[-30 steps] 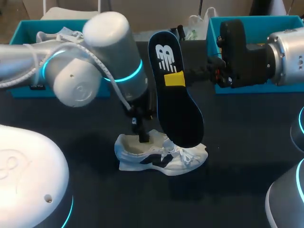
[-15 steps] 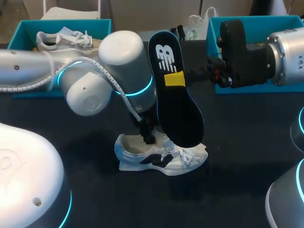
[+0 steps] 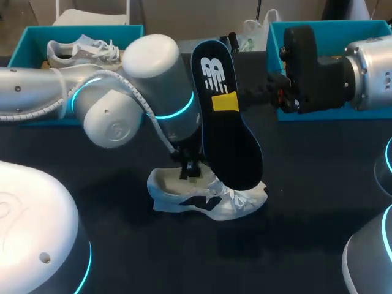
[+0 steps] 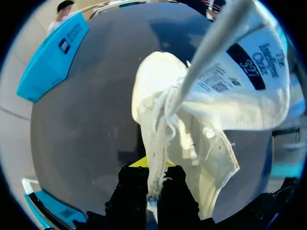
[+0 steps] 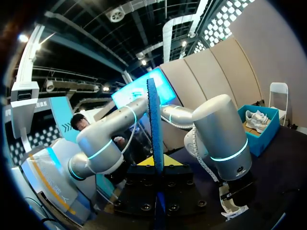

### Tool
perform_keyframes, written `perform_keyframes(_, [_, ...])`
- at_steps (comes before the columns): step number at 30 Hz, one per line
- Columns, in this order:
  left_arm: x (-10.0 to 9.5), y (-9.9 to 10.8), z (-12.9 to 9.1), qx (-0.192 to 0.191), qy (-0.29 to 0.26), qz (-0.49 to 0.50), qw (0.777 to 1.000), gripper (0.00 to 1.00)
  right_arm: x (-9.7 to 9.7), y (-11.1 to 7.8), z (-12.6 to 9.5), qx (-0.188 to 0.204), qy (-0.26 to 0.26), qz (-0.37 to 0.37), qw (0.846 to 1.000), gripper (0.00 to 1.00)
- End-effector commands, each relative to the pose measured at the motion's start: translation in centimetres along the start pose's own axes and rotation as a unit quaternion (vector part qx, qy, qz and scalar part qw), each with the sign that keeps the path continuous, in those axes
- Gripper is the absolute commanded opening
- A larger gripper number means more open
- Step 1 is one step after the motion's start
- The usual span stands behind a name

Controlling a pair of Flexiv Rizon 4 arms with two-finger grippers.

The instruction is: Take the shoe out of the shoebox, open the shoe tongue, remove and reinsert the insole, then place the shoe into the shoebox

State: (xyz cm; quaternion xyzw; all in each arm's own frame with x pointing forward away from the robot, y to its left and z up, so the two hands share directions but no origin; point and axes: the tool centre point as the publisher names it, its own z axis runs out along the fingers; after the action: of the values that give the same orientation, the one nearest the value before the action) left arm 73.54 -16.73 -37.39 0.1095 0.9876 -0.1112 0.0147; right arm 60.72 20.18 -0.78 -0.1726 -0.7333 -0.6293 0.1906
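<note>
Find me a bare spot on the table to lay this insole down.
Bare black table lies in front of the white sneaker, between the white base and grey base, and to its right, before the right teal box. Over the sneaker it is crowded: left claw and dark blue-rimmed insole.

Head camera, high behind, looks down toward twelve o'clock over the table [image 3: 318,202]. Left wrist camera sits close above the shoe [image 4: 192,153], which both share; right wrist camera sights along the insole [image 5: 154,124].

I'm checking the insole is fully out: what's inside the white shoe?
Left gripper pinches the shoe at its opening; pale lining shows at the heel. The insole held by right gripper hides the forefoot interior.
</note>
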Motion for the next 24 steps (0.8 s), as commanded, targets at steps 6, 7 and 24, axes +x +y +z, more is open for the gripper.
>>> perform_keyframes(6, [0.8, 1.5, -4.4, 0.077, -0.009, 0.187, 0.979, 0.00, -0.1, 0.1, 0.3, 0.001, -0.001, 0.001, 1.000, 0.00])
perform_keyframes(7, [0.8, 1.5, -4.4, 0.077, -0.009, 0.187, 0.979, 0.00, -0.1, 0.1, 0.3, 0.001, -0.001, 0.001, 1.000, 0.00])
perform_keyframes(24, [2.3, 1.0, -6.5, 0.100, -0.008, 0.452, 0.886, 0.00, -0.1, 0.1, 0.3, 0.001, -0.001, 0.001, 1.000, 0.00])
